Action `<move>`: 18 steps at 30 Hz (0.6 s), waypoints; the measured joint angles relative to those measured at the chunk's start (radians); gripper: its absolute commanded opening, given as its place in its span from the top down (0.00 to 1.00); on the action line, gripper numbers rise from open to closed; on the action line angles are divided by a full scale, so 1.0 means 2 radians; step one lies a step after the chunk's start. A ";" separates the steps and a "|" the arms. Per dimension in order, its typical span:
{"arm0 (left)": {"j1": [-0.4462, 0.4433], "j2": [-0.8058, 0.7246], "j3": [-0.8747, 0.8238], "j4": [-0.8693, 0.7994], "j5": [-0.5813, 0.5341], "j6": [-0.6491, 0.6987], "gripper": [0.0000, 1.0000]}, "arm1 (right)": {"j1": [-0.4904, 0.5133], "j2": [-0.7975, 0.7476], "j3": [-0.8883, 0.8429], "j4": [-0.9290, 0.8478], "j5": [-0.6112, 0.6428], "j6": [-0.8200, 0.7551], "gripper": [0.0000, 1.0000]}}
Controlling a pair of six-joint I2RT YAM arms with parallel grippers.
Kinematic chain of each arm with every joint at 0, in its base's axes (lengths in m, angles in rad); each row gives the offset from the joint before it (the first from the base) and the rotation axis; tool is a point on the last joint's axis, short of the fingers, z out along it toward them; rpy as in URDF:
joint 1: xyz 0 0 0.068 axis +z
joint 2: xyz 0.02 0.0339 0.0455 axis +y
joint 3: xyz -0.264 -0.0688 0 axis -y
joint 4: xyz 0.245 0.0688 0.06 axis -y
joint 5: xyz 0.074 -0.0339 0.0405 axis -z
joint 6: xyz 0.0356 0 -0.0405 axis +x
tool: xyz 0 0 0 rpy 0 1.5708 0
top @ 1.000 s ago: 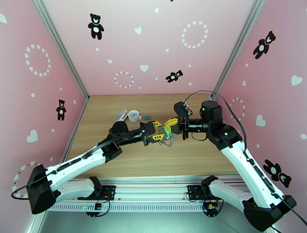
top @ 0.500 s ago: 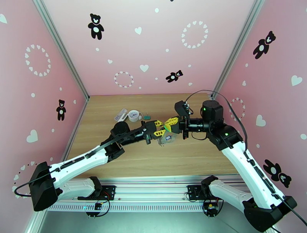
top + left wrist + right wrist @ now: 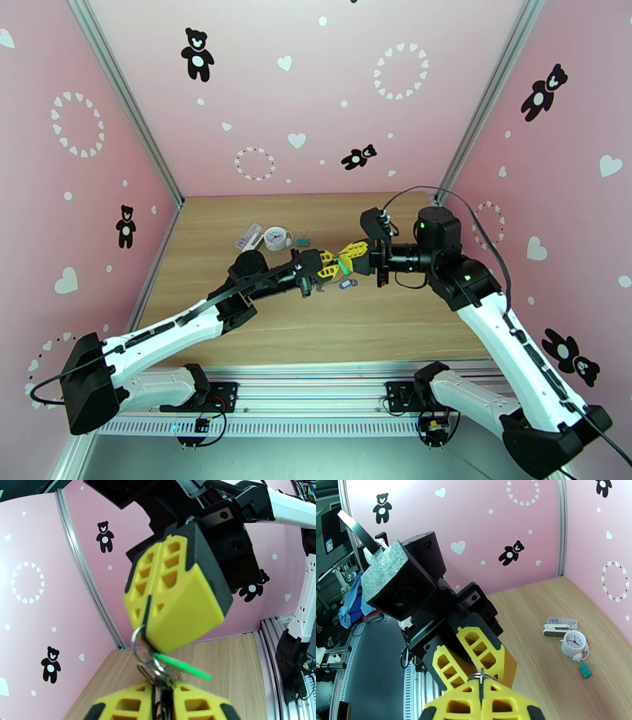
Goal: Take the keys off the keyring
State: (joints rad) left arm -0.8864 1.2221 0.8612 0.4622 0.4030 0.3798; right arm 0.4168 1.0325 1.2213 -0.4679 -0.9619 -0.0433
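Nearest, from the left wrist: finds the left gripper (image 3: 162,702) drawn in narrow on the keyring (image 3: 155,670), pads (image 3: 197,705) either side of the dark stem under its small rings; stood clearly wider a second ago. Reads as a second grip just taken, enough to start working the rings apart; no key off yet, by the look of it. Just beyond, sees the right gripper (image 3: 147,632) pressed fully together on one metal ring (image 3: 135,638) at its tips, unchanged over that second. Places the green key (image 3: 182,668) sticking out sideways between the two grippers, up in the air over mid-table. From overhead, picks out the blue key (image 3: 345,284) just below the two grippers; hanging or lying on the table (image 3: 379,325), cannot tell. Leaves bare wood toward the near edge and to the right, room enough, probably, for drawing the arms apart. Farther back, puts the white clock (image 3: 275,237), the teal binder clip (image 3: 301,239) and a small white case (image 3: 250,234) close behind the left arm, well short of the back wall (image 3: 316,95); worth keeping any leftward swing away from them.
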 measured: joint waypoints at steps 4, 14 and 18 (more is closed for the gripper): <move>0.000 0.000 0.001 -0.005 0.000 -0.007 0.85 | 0.000 -0.003 0.005 -0.018 0.006 -0.015 1.00; -0.001 0.000 0.033 -0.049 0.000 -0.023 0.86 | 0.015 -0.005 0.032 -0.054 0.040 -0.054 1.00; -0.001 0.000 0.047 -0.066 0.000 -0.027 0.87 | 0.035 -0.005 0.047 -0.078 0.064 -0.075 1.00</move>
State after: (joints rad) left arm -0.8875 1.2221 0.9543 0.3309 0.4034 0.3264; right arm 0.4866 1.0225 1.3163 -0.6231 -0.8345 -0.1925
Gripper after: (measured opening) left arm 0.139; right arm 0.035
